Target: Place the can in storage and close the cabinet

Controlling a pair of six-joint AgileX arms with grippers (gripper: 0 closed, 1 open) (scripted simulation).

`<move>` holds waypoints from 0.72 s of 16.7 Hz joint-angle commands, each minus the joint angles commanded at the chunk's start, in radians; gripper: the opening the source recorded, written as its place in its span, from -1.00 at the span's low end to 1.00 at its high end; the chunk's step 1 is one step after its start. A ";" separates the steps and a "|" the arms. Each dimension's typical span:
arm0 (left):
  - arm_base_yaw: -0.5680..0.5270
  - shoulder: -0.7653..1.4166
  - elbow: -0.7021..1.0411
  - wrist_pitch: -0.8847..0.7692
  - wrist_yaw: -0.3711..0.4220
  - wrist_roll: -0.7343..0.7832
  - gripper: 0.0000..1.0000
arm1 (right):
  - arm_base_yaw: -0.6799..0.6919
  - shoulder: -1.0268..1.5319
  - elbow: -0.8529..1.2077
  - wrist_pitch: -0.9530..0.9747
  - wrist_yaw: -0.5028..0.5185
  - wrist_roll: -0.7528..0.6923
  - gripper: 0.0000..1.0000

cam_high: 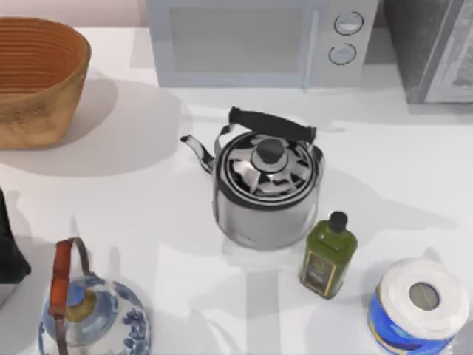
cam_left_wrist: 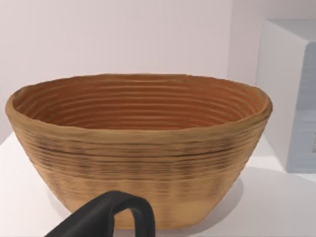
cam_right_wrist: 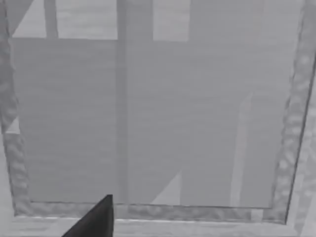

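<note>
item: can, not on the table among kettle (cam_high: 267,188), olive-oil bottle (cam_high: 327,255), paper roll (cam_high: 417,305); presumably stored. right gripper (cam_right_wrist: 94,219) faces grey cabinet panel (cam_right_wrist: 148,118), likely for closing; left gripper (cam_left_wrist: 106,217) faces basket (cam_left_wrist: 138,148). finger spacing: cannot tell.

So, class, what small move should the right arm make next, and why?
Probably ease the right gripper forward to press the cabinet shut. Its wrist camera faces a grey framed panel close up, likely that cabinet's front. This is a judgement only. The left gripper sits parked facing the basket.
</note>
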 joint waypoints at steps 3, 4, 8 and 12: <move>0.000 0.000 0.000 0.000 0.000 0.000 1.00 | -0.139 0.190 0.030 0.133 -0.136 0.000 1.00; 0.000 0.000 0.000 0.000 0.000 0.000 1.00 | -0.177 0.232 0.037 0.163 -0.174 0.000 1.00; 0.000 0.000 0.000 0.000 0.000 0.000 1.00 | -0.270 0.302 0.051 0.216 -0.261 0.001 1.00; 0.000 0.000 0.000 0.000 0.000 0.000 1.00 | -0.273 0.303 0.052 0.217 -0.263 0.001 1.00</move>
